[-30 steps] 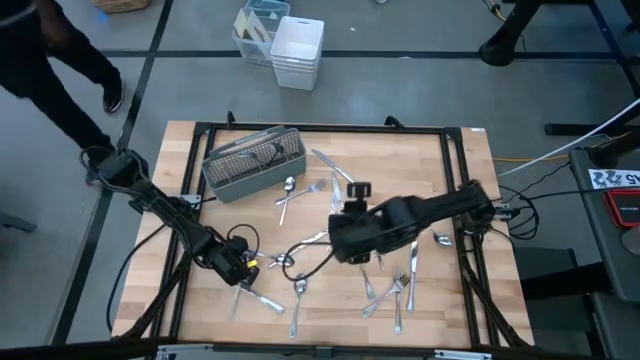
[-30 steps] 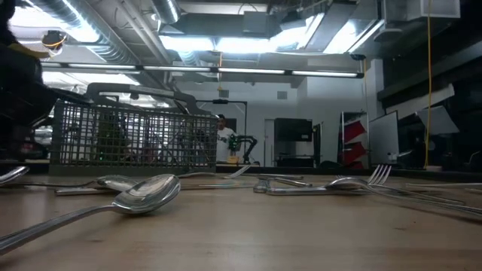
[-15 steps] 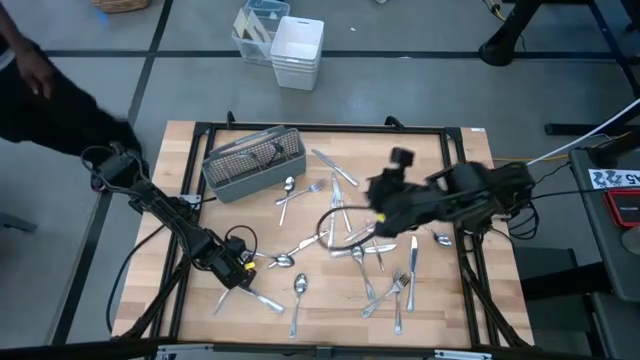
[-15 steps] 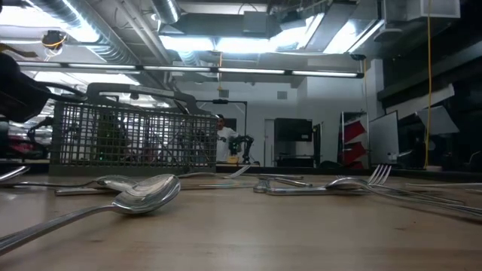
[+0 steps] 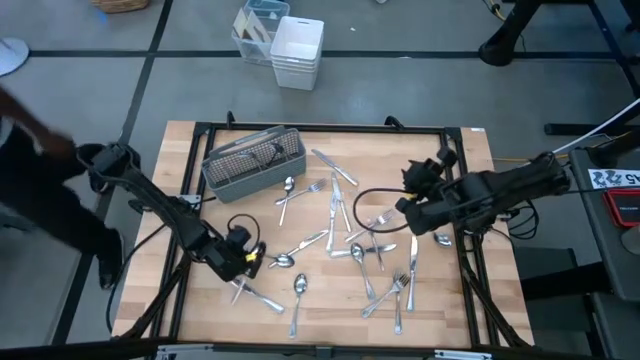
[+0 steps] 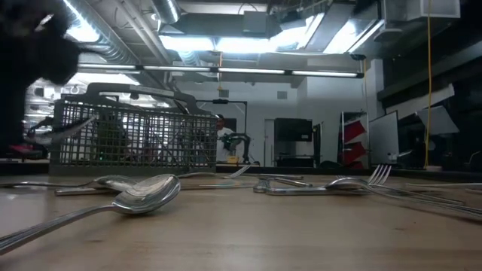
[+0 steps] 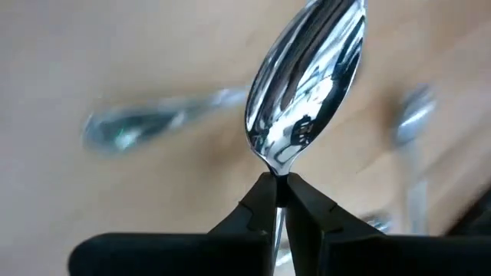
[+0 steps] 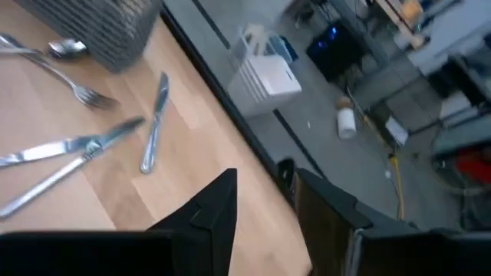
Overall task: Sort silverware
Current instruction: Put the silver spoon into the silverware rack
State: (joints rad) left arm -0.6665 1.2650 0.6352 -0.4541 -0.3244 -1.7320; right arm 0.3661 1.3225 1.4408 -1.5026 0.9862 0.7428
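Silverware [image 5: 345,235] lies scattered right of the caddy [image 5: 254,160].

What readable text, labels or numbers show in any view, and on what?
None can be read for certain.
White tag on the equipment right of the table, high view: dark characters, too small and blurred to read.
Silverware, caddy, white bin: no markings visible.

High view: straight down over the whole table [image 5: 320,135] and both arms. Low view: level at tabletop height, facing across scattered silverware [image 6: 143,194] toward the caddy [image 6: 135,135], which both share. Left wrist view: very close, looking past closed fingers [image 7: 265,203] pinching a spoon [image 7: 307,77]. Right wrist view: obliquely over the table edge [image 8: 222,103] beyond its gripper.
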